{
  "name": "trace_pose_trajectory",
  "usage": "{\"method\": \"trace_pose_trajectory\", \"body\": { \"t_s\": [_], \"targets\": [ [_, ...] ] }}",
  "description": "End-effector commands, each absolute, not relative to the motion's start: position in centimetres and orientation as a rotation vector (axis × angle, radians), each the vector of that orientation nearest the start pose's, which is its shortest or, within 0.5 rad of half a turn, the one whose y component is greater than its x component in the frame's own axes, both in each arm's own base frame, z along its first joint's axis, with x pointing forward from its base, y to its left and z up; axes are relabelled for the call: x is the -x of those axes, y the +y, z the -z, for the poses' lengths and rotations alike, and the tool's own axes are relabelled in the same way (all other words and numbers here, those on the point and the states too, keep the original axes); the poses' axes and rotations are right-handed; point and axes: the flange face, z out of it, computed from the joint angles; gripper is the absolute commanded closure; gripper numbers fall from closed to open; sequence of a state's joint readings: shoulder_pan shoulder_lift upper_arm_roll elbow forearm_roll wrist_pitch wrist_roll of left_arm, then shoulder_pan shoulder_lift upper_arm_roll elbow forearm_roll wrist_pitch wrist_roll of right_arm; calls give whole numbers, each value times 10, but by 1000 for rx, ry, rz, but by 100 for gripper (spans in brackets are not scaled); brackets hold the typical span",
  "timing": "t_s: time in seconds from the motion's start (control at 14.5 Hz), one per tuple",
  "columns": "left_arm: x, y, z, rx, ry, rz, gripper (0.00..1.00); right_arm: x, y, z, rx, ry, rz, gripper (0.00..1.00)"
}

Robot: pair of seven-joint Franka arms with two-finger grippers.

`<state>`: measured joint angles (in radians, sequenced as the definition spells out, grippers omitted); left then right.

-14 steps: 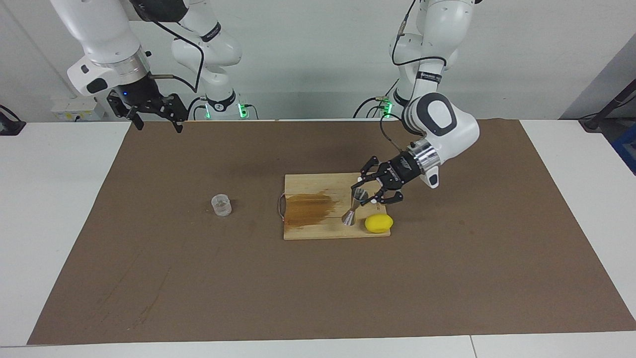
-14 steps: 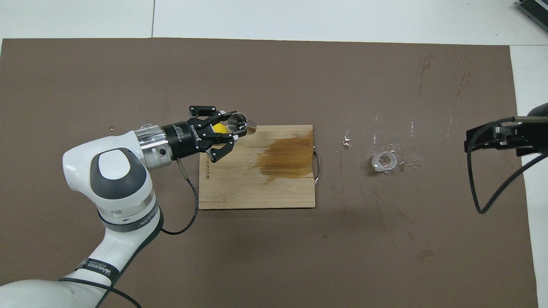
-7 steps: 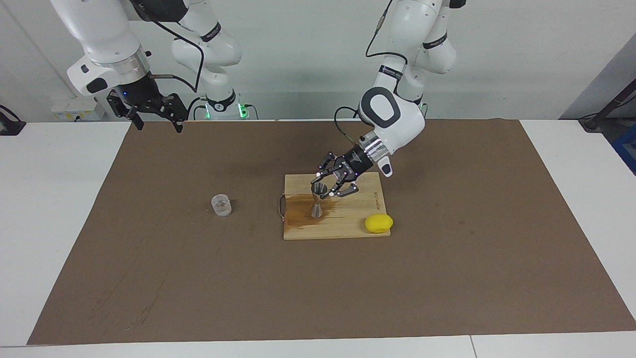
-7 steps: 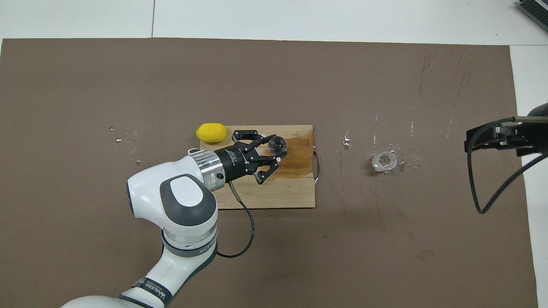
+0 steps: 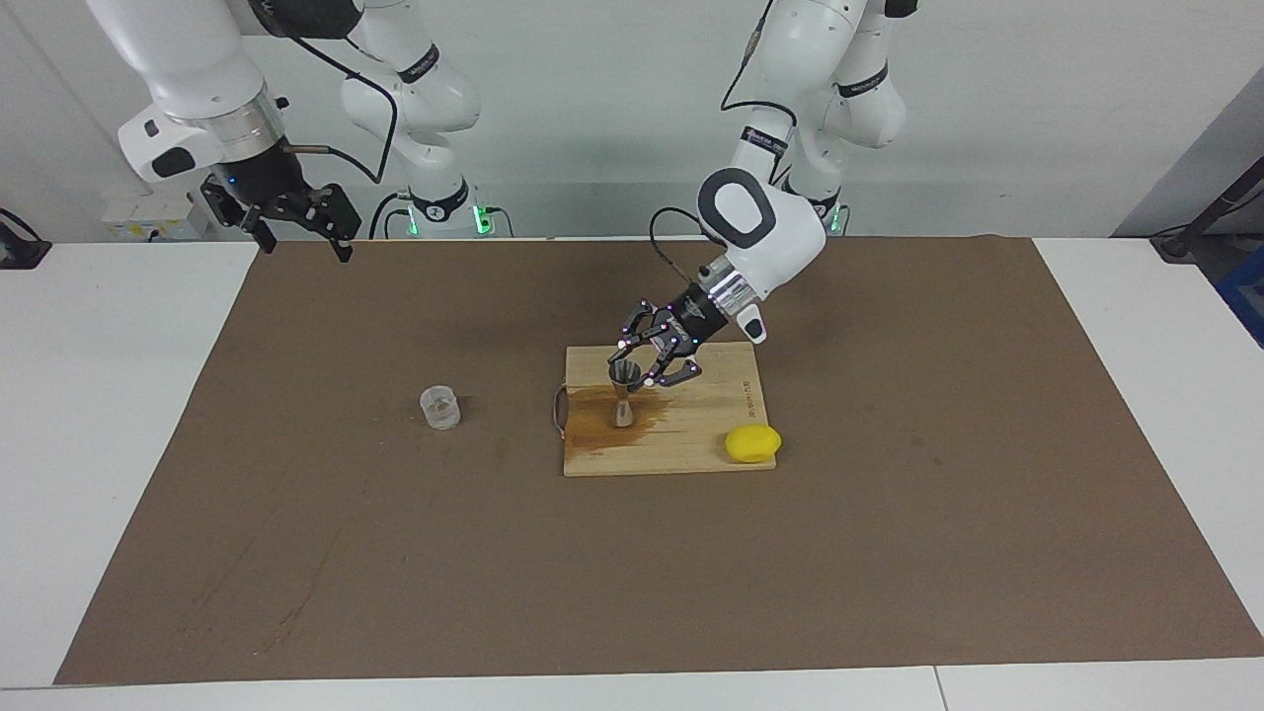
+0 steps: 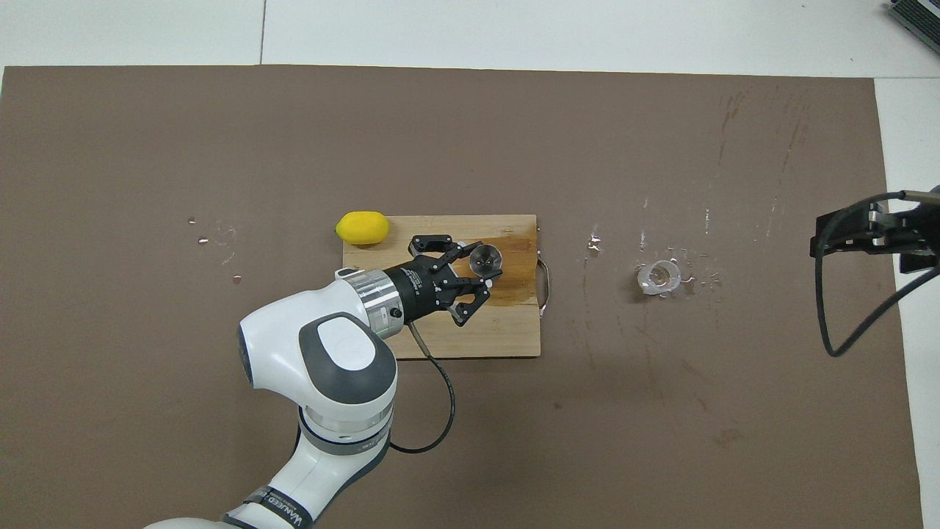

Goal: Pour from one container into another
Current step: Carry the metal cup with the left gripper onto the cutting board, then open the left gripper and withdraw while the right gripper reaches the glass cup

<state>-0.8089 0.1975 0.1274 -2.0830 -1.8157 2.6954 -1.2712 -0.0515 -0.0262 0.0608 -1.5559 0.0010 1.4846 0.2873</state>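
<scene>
The steel hourglass jigger [image 5: 623, 395] stands upright on the wet stained part of the wooden cutting board [image 5: 706, 434]. It also shows in the overhead view [image 6: 485, 257]. My left gripper [image 5: 635, 373] is shut on its upper cone; in the overhead view the left gripper [image 6: 482, 266] reaches over the board [image 6: 440, 339]. The small clear cup [image 5: 439, 407] stands on the brown mat beside the board's handle end, toward the right arm's end; the overhead view shows it [image 6: 659, 277] among water drops. My right gripper [image 5: 293, 219] waits open, high over the mat's edge [image 6: 866, 235].
A yellow lemon [image 5: 752, 442] lies at the board's corner toward the left arm's end, farther from the robots than the jigger [image 6: 362, 227]. The brown mat [image 5: 889, 553] covers the table. A metal handle [image 5: 559, 415] sticks out of the board toward the cup.
My left gripper has carried the jigger along the board from beside the lemon to the stained end near the cup, and it now stands upright. The right gripper barely moved.
</scene>
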Motion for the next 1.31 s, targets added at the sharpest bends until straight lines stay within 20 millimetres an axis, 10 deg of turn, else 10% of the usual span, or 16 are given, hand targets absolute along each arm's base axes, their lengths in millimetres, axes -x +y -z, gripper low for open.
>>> {"method": "trace_pose_trajectory", "body": {
  "t_s": [0.0,0.35,0.76,0.83,1.04,1.24],
  "targets": [
    [-474,-355,-352,-996,1987,788,100,-534,8,-636,2991,810,-106,0],
    [-468,-363,-348,-1015,1993,774,100,-551,-21,-587,2445,1558,-297,0],
    [-468,-363,-347,-1021,1997,763,100,-566,-56,-460,2079,1863,-590,0],
    [-468,-363,-346,-1021,1999,762,90,-568,-66,-445,2039,1884,-611,0],
    [-469,-362,-346,-1026,1998,756,0,-569,-77,-405,2026,1899,-640,0],
    [-469,-362,-346,-1036,1995,752,0,-560,-79,-360,1950,1878,-649,0]
  ]
}}
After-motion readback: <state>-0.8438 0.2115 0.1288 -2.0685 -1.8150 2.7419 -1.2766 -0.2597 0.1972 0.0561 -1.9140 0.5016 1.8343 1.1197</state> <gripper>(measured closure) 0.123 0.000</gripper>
